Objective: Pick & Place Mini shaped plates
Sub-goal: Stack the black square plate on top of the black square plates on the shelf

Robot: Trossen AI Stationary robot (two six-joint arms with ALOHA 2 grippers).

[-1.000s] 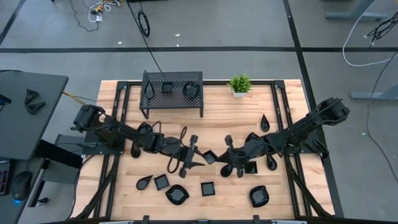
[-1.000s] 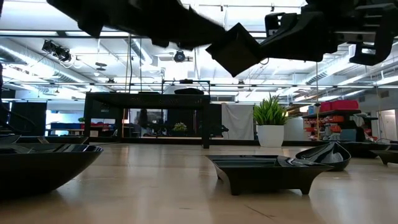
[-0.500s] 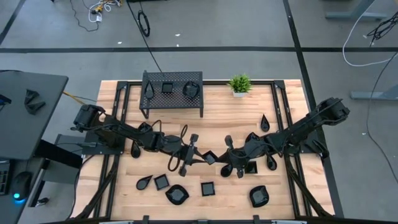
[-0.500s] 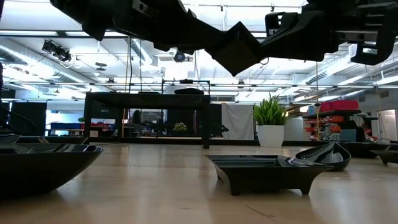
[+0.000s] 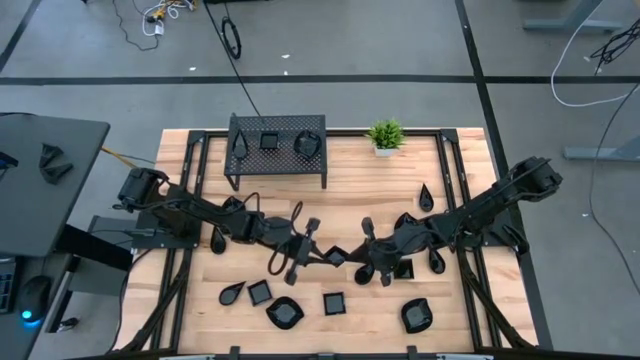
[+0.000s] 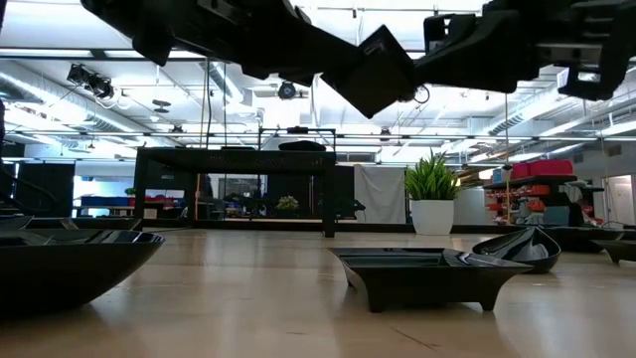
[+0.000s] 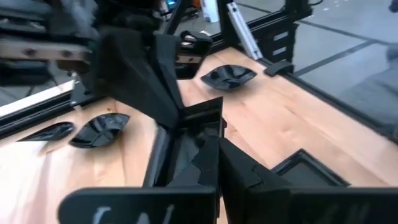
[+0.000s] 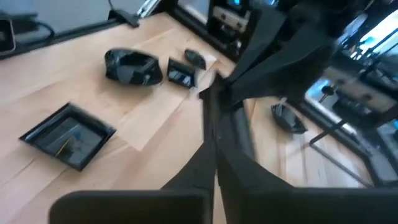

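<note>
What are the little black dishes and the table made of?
The square dish looks like glossy black plastic or glazed ceramic; its rim catches light, so I cannot say which. The table looks like pale wood with a smooth finish: plank lines and grain show in the high view. The rack at the back looks like matte black metal with small holes.

- Two robot arms, a left arm (image 5: 200, 215) and a right arm (image 5: 480, 212).
- One black rack (image 5: 278, 148) at the far side of the table.
- Three small black plates on the rack (image 5: 269, 140).
- One potted plant (image 5: 385, 135).
- Five small plates in the near row (image 5: 334, 303).
</note>
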